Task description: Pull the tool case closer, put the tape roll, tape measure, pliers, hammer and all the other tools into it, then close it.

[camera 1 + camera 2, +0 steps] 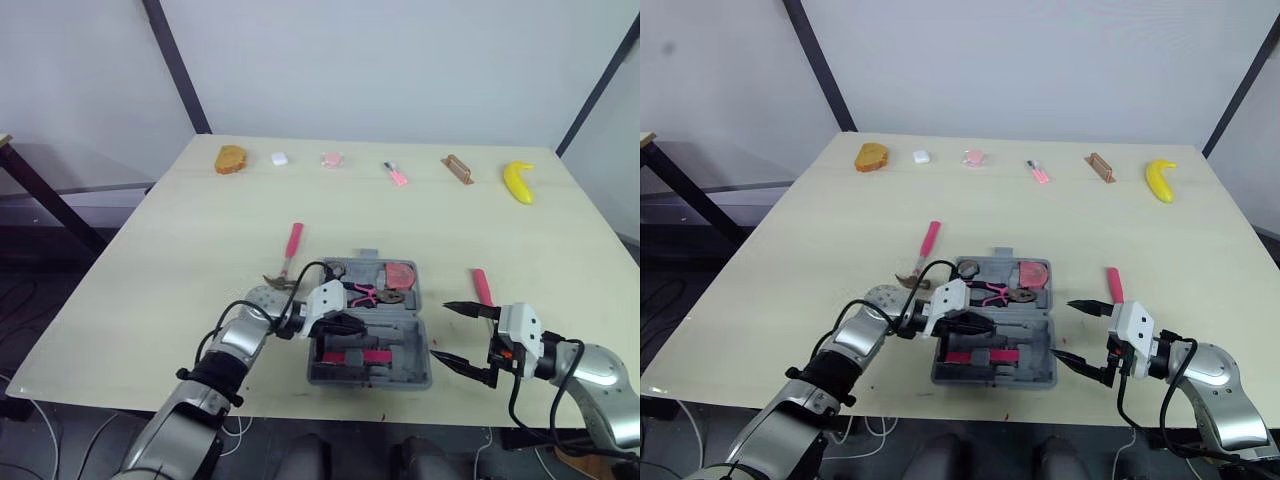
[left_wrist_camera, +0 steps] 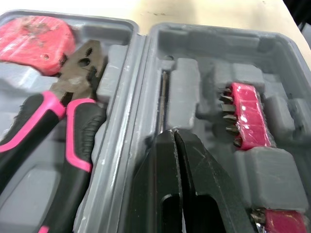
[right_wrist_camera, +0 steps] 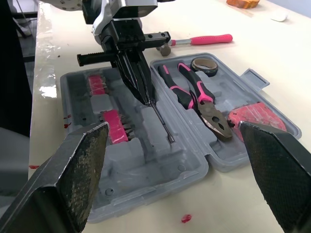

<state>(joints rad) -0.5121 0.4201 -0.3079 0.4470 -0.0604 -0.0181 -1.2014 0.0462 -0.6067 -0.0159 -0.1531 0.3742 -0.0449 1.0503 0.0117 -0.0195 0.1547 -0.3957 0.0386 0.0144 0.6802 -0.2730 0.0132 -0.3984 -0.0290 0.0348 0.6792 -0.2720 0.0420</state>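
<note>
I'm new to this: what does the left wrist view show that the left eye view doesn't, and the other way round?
Left wrist view extras: metal bits bristling from a red holder, and a thin metal rod lying in the case beside the left gripper's shut fingers. Left eye view extras: the right gripper, fingers open, beside the tool case; the hammer on the table; a pink-handled tool; a banana. Shared: the open tool case with the pliers and red tape measure lying in it.
</note>
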